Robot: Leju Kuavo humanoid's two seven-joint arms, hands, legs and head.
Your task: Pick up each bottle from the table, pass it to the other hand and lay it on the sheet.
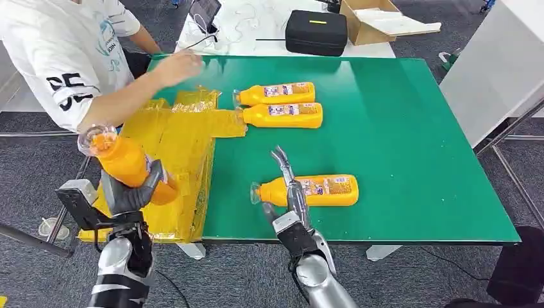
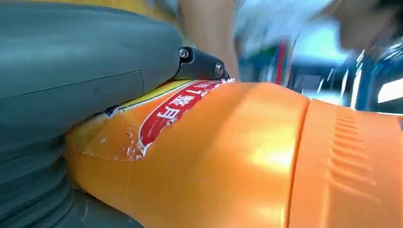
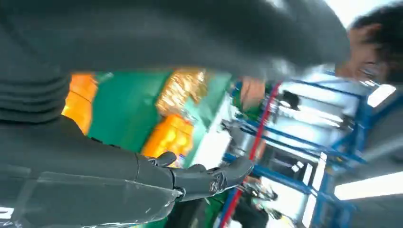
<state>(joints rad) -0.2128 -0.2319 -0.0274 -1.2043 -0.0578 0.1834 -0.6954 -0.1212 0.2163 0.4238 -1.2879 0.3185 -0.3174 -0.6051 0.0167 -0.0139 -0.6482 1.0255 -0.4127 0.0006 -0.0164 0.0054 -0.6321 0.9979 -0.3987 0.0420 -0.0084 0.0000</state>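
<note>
Green matting covers the counter [image 1: 398, 128] across the middle of the frame, with a crinkled yellow plastic sheet [image 1: 179, 135] at its left edge and a person's arm [image 1: 128, 96] reaching in from the upper left. At lower left the left hand [image 1: 128, 192] grips an orange plastic juice bottle [image 1: 125, 160], its clear cap tilted up-left above the sheet. It looks full, rigid and glossy, probably heavy and slippery, so the labelled mid-body is the safest hold. Three similar orange bottles lie on the counter: two [image 1: 282, 104] at upper centre, one [image 1: 317, 190] at lower centre. The right hand [image 1: 287, 189] hovers over that one, fingers [image 1: 282, 160] extended and empty.
</note>
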